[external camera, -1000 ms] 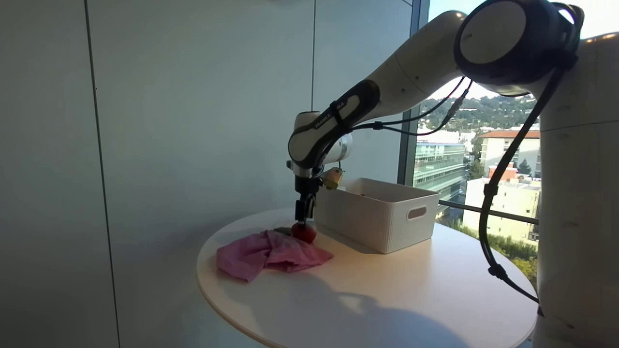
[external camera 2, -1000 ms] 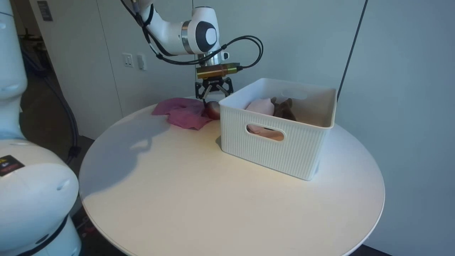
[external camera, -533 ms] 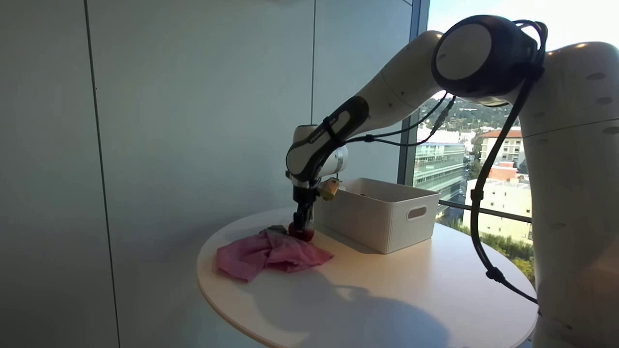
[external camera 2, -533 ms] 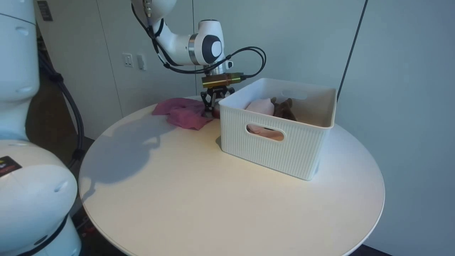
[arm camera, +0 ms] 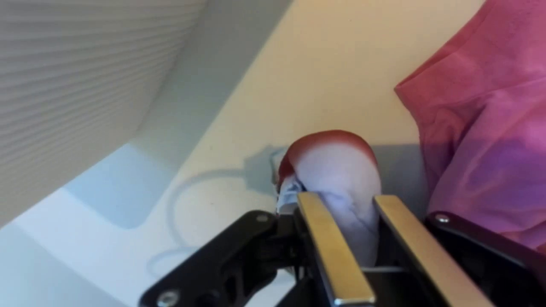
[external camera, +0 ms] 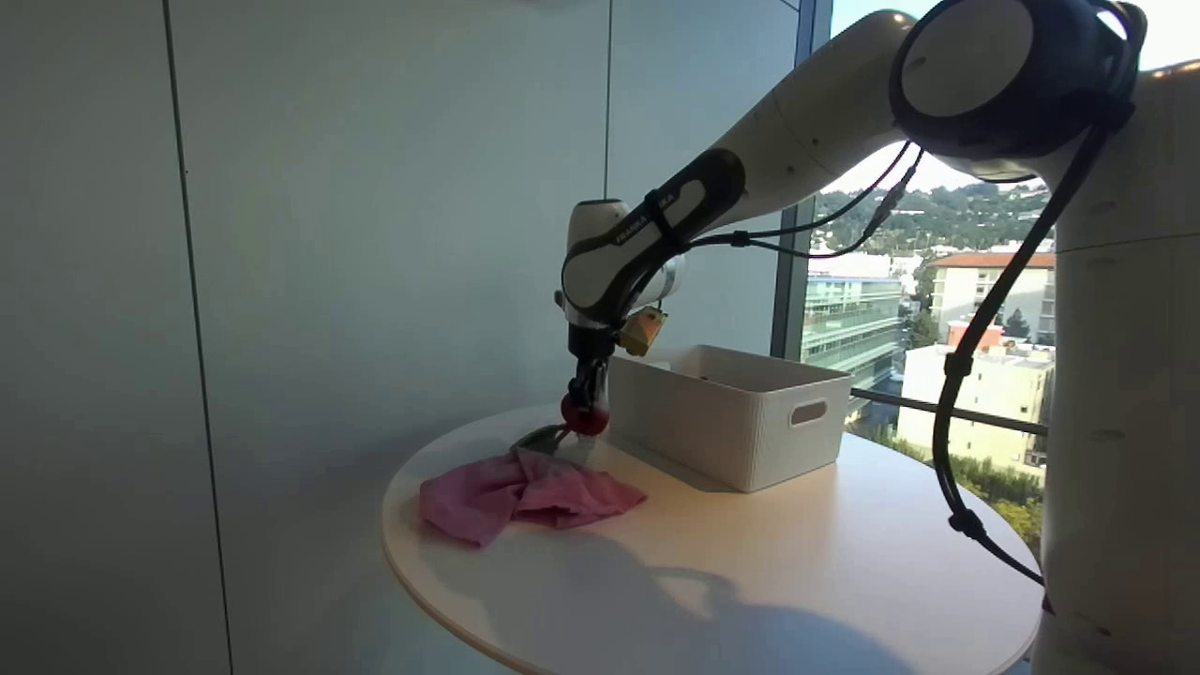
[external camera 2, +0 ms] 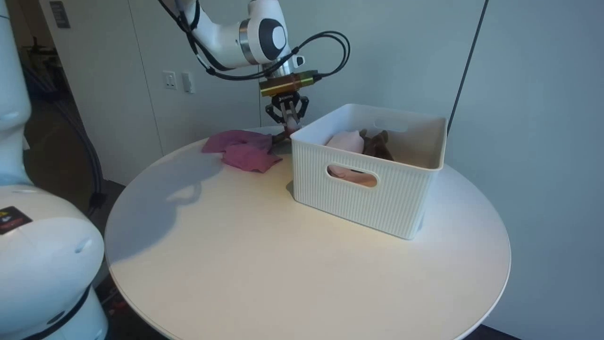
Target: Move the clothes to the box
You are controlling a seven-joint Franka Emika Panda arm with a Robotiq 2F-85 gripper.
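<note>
Evidently the gripper (arm camera: 347, 199) is pinching a soft red-and-white bundle (arm camera: 335, 164); its gold-coloured pads (arm camera: 332, 247) are flanking the pale folds, and in the wrist view a red rim is curving round the bundle's end. From where I'm standing, the bundle is hanging just outside the white box (external camera: 689, 422), near its long side, and whether its lowest part is touching the table (external camera: 844, 525) I cannot tell. In an exterior view a dark strip is running down from it towards a dark thing (external camera: 539, 440) that is lying right behind the pink cloth (external camera: 553, 492); I cannot make out whether bundle and strip are joined. That cloth is lying rumpled on the tabletop, outside the box and apart from it, with a corner pointing its way. Inside the box, a pale pink thing (external camera 2: 347, 141) and a dark brown one (external camera 2: 378, 146) are resting side by side. Overhead, the white arm (external camera: 816, 122) is arching across, its black cables (external camera 2: 337, 35) are looping out beside the wrist, and a broad shadow (external camera 2: 155, 203) is falling over the table. Grey panels (external camera: 375, 234) are lining the wall, while buildings (external camera: 966, 291) are showing through the window.
</note>
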